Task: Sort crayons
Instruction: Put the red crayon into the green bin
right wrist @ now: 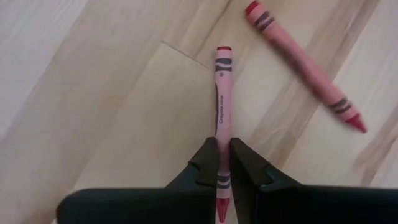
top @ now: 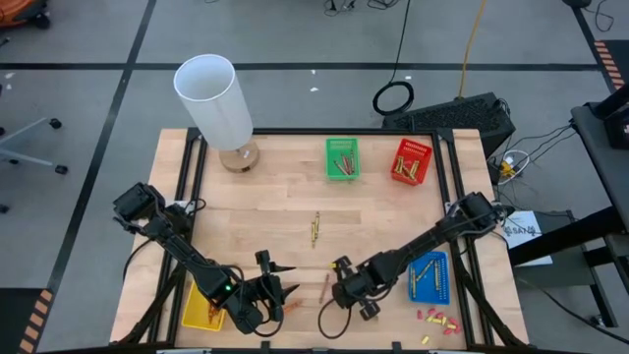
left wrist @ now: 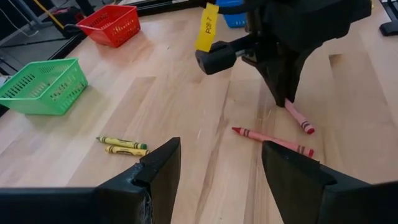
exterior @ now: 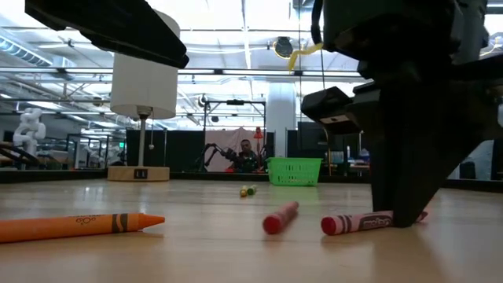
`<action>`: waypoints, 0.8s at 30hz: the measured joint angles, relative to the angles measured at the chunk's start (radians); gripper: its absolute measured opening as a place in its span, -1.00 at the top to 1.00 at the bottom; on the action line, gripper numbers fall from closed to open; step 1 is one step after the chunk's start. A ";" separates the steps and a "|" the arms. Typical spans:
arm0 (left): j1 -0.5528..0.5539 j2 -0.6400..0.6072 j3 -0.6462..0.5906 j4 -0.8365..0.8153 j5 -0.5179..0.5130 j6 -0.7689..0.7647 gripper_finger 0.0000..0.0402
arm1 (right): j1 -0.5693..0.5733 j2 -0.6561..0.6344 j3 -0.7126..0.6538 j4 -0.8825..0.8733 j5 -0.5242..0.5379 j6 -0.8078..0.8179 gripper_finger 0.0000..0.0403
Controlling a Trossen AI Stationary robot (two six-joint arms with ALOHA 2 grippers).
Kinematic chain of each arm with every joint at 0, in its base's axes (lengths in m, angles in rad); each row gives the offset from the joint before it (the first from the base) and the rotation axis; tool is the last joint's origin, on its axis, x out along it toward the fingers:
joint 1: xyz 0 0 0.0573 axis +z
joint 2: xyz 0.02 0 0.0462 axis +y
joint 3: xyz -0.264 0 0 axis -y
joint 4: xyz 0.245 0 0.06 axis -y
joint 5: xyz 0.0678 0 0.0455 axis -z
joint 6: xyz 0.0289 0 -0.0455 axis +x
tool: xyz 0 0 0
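Observation:
My right gripper [left wrist: 286,101] stands near the table's front middle, pointing steeply down and shut on a pinkish-red crayon [right wrist: 222,93]. A second red crayon [left wrist: 273,140] lies flat just beside it. Two olive-yellow crayons [left wrist: 121,145] lie side by side at mid-table. An orange crayon [exterior: 78,226] lies near the front edge. My left gripper [top: 282,293] hovers open to the left of the red crayons, with nothing between its fingers. My right gripper pinches the pinkish-red crayon between its two fingertips, on the wrapper close to the pointed end [right wrist: 221,167]. The fingers come from above, slanting down, one on each long side. The crayon lies flat on the table, its blunt end [left wrist: 306,129] pointing away from the fingers.
A green basket [top: 342,159] and a red basket [top: 411,162] stand at the far side. A blue basket [top: 428,275] sits front right and a yellow basket [top: 201,313] front left. A lamp with a white shade [top: 211,98] stands far left. Small red and yellow bits [top: 437,320] lie front right.

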 joint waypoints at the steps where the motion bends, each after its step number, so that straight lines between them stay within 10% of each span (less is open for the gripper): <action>1: 0.000 0.000 0.000 0.000 0.000 0.000 -0.11 | 0.004 0.000 0.000 -0.002 -0.001 0.014 0.97; 16: 0.020 0.000 0.000 0.064 0.001 -0.003 -0.11 | 0.077 -0.112 -0.008 -0.025 -0.093 0.173 1.00; 24: 0.043 0.000 0.000 0.073 0.021 -0.003 -0.11 | 0.126 -0.189 -0.006 -0.015 0.074 0.168 1.00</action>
